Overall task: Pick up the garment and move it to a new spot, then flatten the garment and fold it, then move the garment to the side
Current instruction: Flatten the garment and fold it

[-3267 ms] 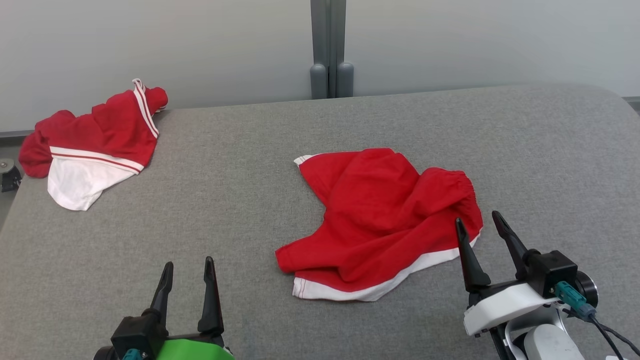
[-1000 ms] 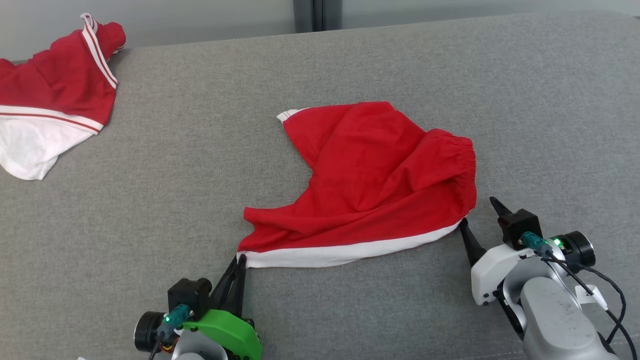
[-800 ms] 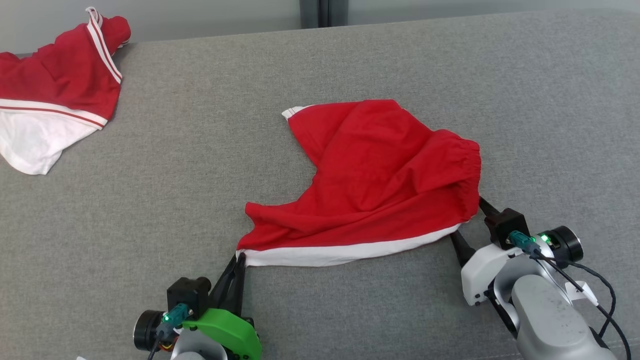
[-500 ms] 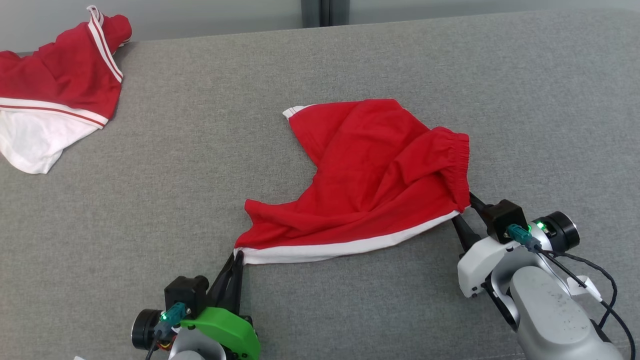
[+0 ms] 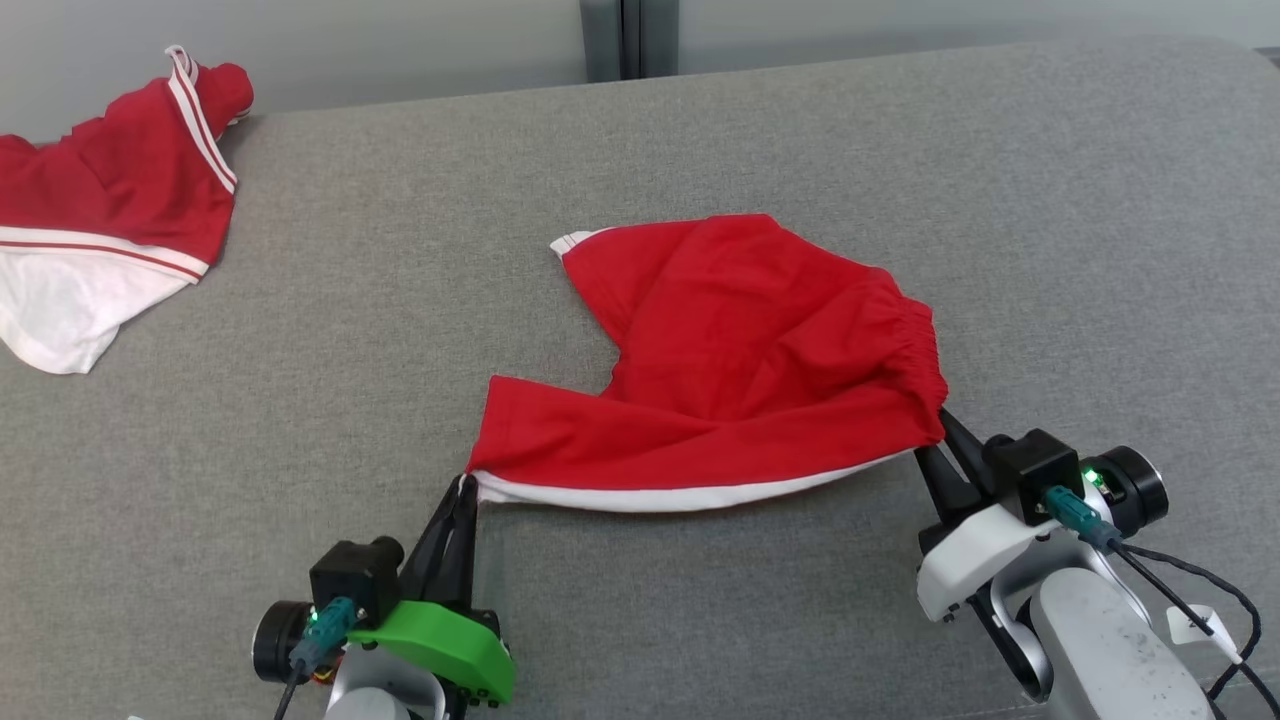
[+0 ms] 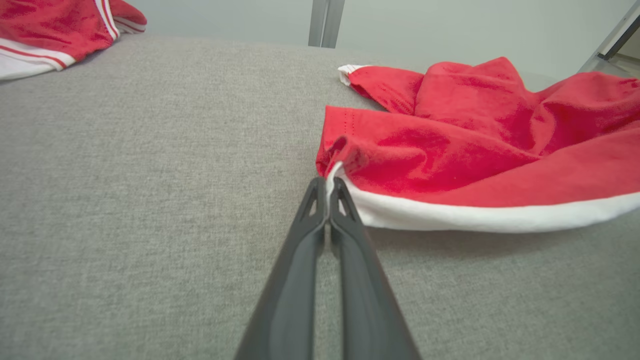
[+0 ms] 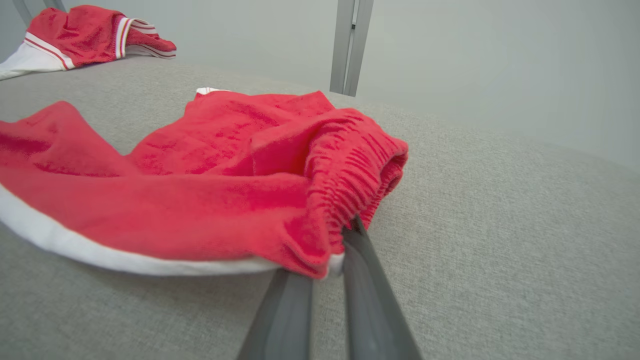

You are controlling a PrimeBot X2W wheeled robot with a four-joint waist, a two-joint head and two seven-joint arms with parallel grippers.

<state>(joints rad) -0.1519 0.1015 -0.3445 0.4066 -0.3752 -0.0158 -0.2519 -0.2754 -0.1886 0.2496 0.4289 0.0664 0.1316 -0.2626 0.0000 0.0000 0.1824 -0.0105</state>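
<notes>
The garment [image 5: 740, 380] is a pair of red shorts with a white hem, lying crumpled at the middle of the grey table [image 5: 700, 130]. My left gripper [image 5: 466, 487] is shut on the hem's near left corner; the left wrist view shows the white edge [image 6: 334, 172] pinched between the fingertips. My right gripper [image 5: 935, 440] is shut on the shorts [image 7: 240, 190] at their near right corner, by the gathered waistband [image 7: 360, 170]. The near edge hangs slightly off the table between the two grips.
A second red and white garment [image 5: 100, 230] lies bunched at the table's far left corner. A grey post [image 5: 628, 38] stands behind the far edge against a pale wall. Bare grey cloth surface stretches to the right and in front.
My right gripper moved in and closed on the shorts' right corner. The near hem has lifted and drawn taut between both grippers. The left gripper closed on the hem.
</notes>
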